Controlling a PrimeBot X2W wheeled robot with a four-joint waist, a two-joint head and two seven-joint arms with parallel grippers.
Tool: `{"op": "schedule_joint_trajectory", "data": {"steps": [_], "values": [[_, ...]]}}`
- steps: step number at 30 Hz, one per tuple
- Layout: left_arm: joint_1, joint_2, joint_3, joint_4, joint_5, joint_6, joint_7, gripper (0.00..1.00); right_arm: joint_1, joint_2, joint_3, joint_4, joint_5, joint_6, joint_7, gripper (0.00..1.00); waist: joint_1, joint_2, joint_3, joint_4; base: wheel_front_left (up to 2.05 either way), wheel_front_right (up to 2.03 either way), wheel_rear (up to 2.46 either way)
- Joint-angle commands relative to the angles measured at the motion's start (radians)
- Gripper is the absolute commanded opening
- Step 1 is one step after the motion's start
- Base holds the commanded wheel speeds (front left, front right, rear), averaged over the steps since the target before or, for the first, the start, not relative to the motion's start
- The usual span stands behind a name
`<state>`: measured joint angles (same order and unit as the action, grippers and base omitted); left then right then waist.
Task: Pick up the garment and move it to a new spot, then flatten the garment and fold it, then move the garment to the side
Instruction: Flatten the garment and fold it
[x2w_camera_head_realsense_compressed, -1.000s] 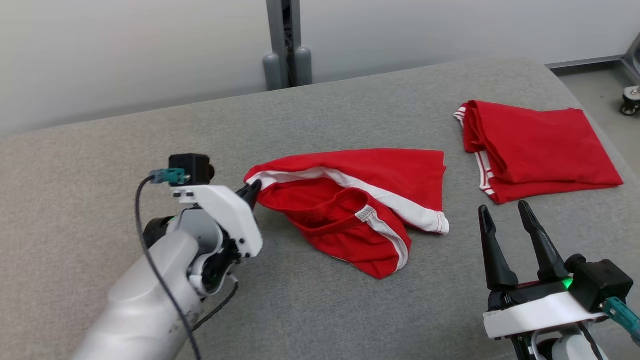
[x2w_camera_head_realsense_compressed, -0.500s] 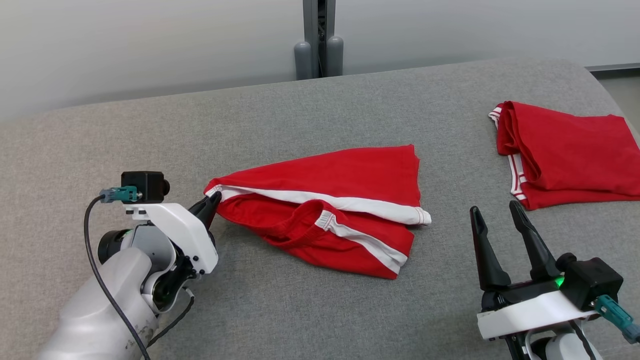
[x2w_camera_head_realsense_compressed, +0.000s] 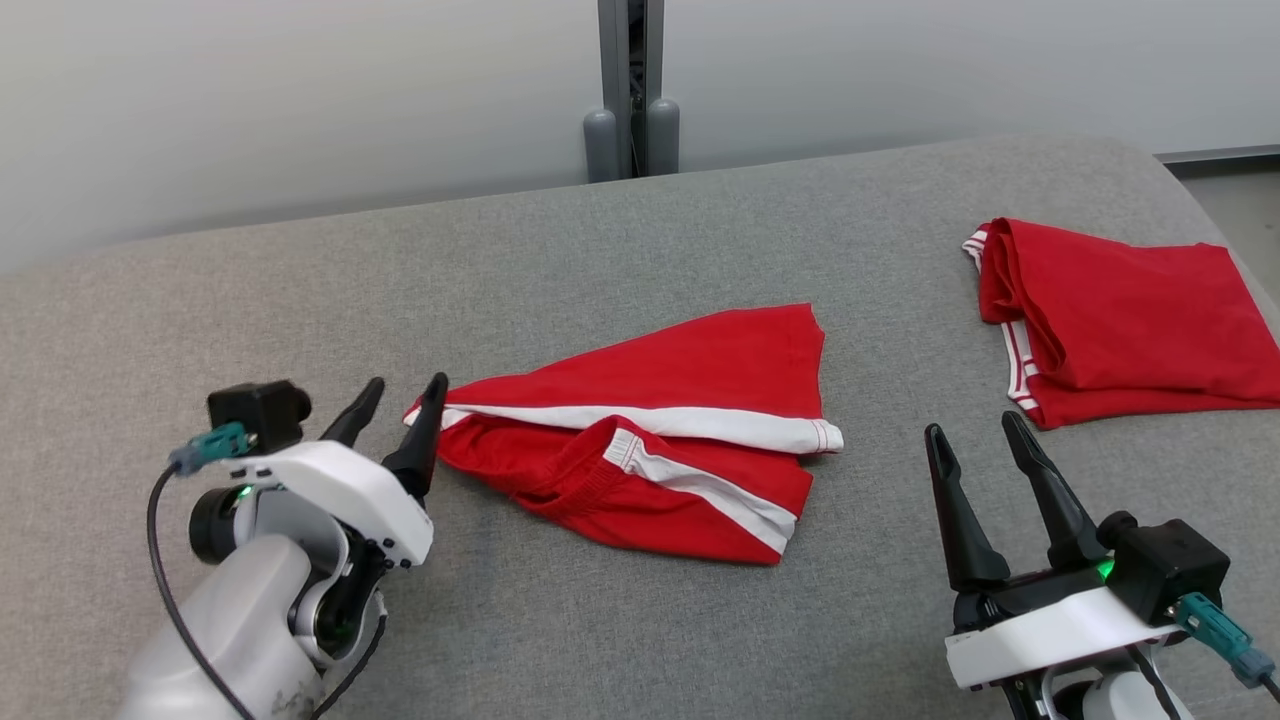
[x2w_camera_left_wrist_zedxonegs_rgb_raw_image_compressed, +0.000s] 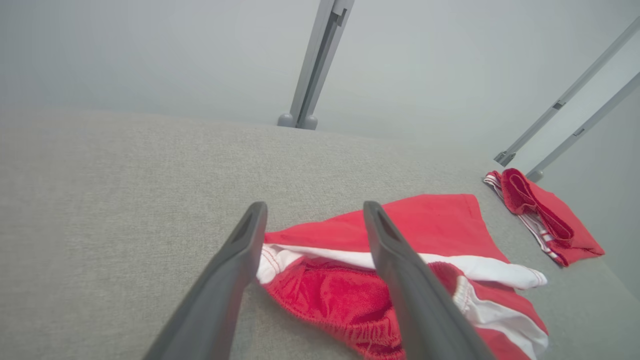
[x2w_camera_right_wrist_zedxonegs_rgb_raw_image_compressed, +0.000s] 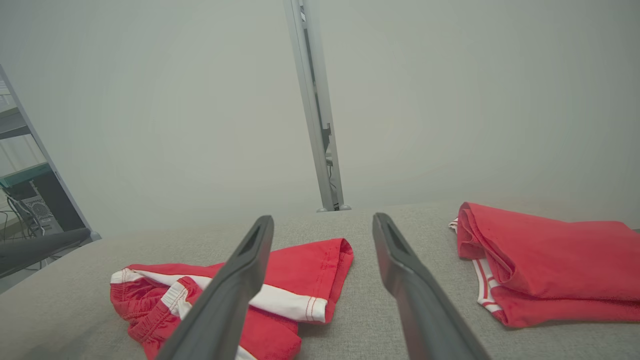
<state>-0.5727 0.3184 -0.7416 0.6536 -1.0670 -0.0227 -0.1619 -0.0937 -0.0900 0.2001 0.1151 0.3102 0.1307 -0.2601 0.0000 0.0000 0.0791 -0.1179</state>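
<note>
The garment (x2w_camera_head_realsense_compressed: 720, 365), red shorts with white side stripes, lies partly folded on the grey padded table (x2w_camera_head_realsense_compressed: 300, 300). Its white-edged left corner sits at my left gripper (x2w_camera_head_realsense_compressed: 405, 385), which is open. In the left wrist view that corner of the garment (x2w_camera_left_wrist_zedxonegs_rgb_raw_image_compressed: 430, 225) lies on the table between and under the spread fingers of the left gripper (x2w_camera_left_wrist_zedxonegs_rgb_raw_image_compressed: 315, 207). My right gripper (x2w_camera_head_realsense_compressed: 973, 428) is open and empty, off the garment's right end. The right wrist view looks past the right gripper (x2w_camera_right_wrist_zedxonegs_rgb_raw_image_compressed: 322, 219) at the garment (x2w_camera_right_wrist_zedxonegs_rgb_raw_image_compressed: 305, 257).
A second red garment (x2w_camera_head_realsense_compressed: 1120, 320), folded, lies at the table's far right, also in the wrist views (x2w_camera_left_wrist_zedxonegs_rgb_raw_image_compressed: 545, 215) (x2w_camera_right_wrist_zedxonegs_rgb_raw_image_compressed: 545, 255). A grey post (x2w_camera_head_realsense_compressed: 628, 90) stands behind the table. The table's right edge curves away near that folded pile.
My left gripper drew the garment's corner leftward, then opened and let it go; the garment now lies flatter. The head camera has shifted. The right gripper stays open.
</note>
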Motion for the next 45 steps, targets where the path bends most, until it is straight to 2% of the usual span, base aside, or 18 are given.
{"op": "schedule_joint_trajectory", "data": {"steps": [1, 6, 8, 13, 21, 24, 31, 41, 45], "values": [[0.019, 0.01, 0.008, -0.007, 0.01, 0.015, -0.022, 1.0, -0.001, -0.006, -0.003, 0.001, 0.005, 0.0, -0.005, 1.0, 0.0, 0.0, -0.005, 0.0, 0.0, 0.0, 0.0], [0.101, 0.009, 0.077, -0.099, 0.068, 0.103, -0.099, 1.0, 0.01, -0.007, -0.005, -0.001, 0.001, 0.0, -0.005, 1.0, 0.0, 0.0, -0.024, 0.007, 0.0, 0.0, 0.0], [0.142, -0.001, 0.144, -0.171, 0.111, 0.127, -0.102, 1.0, 0.015, -0.007, -0.007, -0.003, 0.0, 0.0, -0.005, 1.0, 0.0, 0.0, -0.031, 0.013, 0.0, 0.0, 0.0], [0.305, -0.053, 0.334, -0.357, 0.311, 0.159, -0.103, 1.0, 0.026, -0.006, -0.015, 0.0, 0.009, 0.0, -0.005, 1.0, 0.0, 0.0, -0.043, 0.024, 0.0, 0.0, 0.0], [0.489, -0.157, 0.53, -0.515, 0.635, 0.2, -0.103, 1.0, 0.054, -0.004, -0.025, 0.011, -0.01, 0.0, -0.005, 1.0, 0.0, 0.0, -0.063, 0.033, 0.0, 0.0, 0.0], [0.546, -0.198, 0.581, -0.543, 0.713, 0.196, -0.102, 1.0, 0.065, -0.003, -0.032, 0.01, -0.019, 0.0, -0.005, 1.0, 0.0, 0.0, -0.071, 0.034, 0.0, 0.0, 0.0], [0.63, -0.253, 0.633, -0.544, 0.804, 0.184, -0.102, 1.0, 0.097, 0.0, -0.053, -0.005, -0.034, 0.0, -0.005, 1.0, 0.0, 0.0, -0.087, 0.043, 0.0, 0.0, 0.0], [0.643, -0.265, 0.631, -0.524, 0.875, 0.185, -0.102, 1.0, 0.121, 0.002, -0.05, 0.008, -0.05, 0.0, -0.005, 1.0, 0.0, 0.0, -0.087, 0.062, 0.0, 0.0, 0.0], [0.638, -0.266, 0.627, -0.522, 0.868, 0.185, -0.102, 1.0, 0.115, 0.002, -0.047, 0.011, -0.053, 0.0, -0.005, 1.0, 0.0, 0.0, -0.083, 0.066, 0.0, 0.0, 0.0]]}}
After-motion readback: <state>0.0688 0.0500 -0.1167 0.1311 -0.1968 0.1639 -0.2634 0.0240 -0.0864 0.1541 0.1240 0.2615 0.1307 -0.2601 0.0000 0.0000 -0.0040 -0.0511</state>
